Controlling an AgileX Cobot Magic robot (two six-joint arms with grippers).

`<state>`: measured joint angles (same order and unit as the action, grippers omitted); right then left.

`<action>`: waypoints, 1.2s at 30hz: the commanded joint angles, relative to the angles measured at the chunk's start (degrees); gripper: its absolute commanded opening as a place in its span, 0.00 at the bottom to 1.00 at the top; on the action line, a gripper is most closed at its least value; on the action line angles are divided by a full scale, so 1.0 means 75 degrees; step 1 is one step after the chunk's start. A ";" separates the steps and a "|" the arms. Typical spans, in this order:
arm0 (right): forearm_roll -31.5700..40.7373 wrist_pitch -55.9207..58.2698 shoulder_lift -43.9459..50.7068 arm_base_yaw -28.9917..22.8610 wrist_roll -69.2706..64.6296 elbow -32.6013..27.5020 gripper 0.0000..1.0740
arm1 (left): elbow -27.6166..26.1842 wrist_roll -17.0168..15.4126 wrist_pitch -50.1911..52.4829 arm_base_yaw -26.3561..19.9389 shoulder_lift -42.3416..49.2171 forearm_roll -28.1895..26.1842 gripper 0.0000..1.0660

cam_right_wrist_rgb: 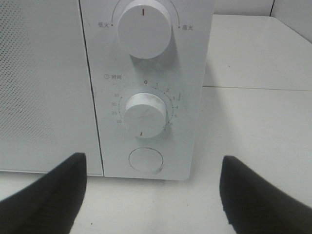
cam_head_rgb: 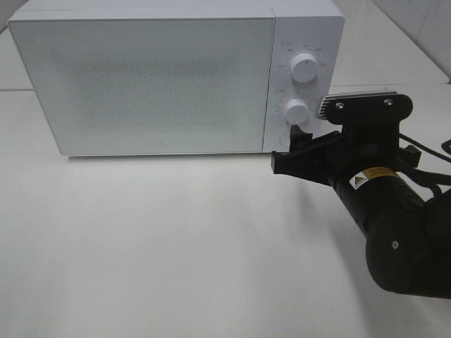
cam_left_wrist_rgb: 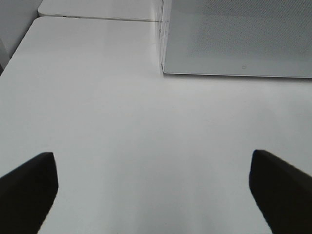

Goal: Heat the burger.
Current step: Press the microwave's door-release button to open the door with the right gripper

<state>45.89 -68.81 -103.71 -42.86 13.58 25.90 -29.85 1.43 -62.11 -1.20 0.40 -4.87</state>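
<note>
Burger is nowhere visible on the worktop (cam_head_rgb: 176, 239), perhaps inside the shut microwave (cam_head_rgb: 155, 84) at its back edge; the right gripper (cam_head_rgb: 294, 149) and left gripper (cam_left_wrist_rgb: 153, 190) both gape empty, and the right, misaligned, could miss the timer knob (cam_right_wrist_rgb: 145, 115) and press the button (cam_right_wrist_rgb: 145, 160) beneath.

Smooth white plastic microwave (cam_head_rgb: 310, 35), dotted glossy door (cam_head_rgb: 148, 84), smooth white table (cam_head_rgb: 176, 246)

Oven inside: hidden behind the frosted, speckled door (cam_head_rgb: 148, 84) of the white boxy microwave oven (cam_head_rgb: 303, 21).
Knob markings: the grey print around the round white upper knob (cam_head_rgb: 304, 67) is too small to read from the high camera.
Left gripper (cam_left_wrist_rgb: 153, 187): only two black fingertips (cam_left_wrist_rgb: 29, 190) show, cut by the picture's edge.
Right arm (cam_head_rgb: 402, 239): black, runs off the right edge.
</note>
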 commanded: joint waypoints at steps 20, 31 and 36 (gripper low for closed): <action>0.0008 -0.0053 0.0023 0.0023 -0.0160 0.0069 0.70 | 0.0015 -0.0023 0.0107 0.0015 0.0153 0.0008 0.94; 0.0008 -0.0015 0.0023 0.0023 -0.4836 0.0069 0.44 | 0.0015 -0.0023 0.0107 0.0015 0.0153 0.0008 0.94; 0.0000 0.0351 0.0023 0.0023 -0.7319 0.0069 0.26 | 0.0015 -0.0023 0.0107 0.0015 0.0153 0.0008 0.94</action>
<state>45.89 -66.63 -103.71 -42.86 -38.04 25.90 -29.85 1.43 -62.11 -1.20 0.40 -4.87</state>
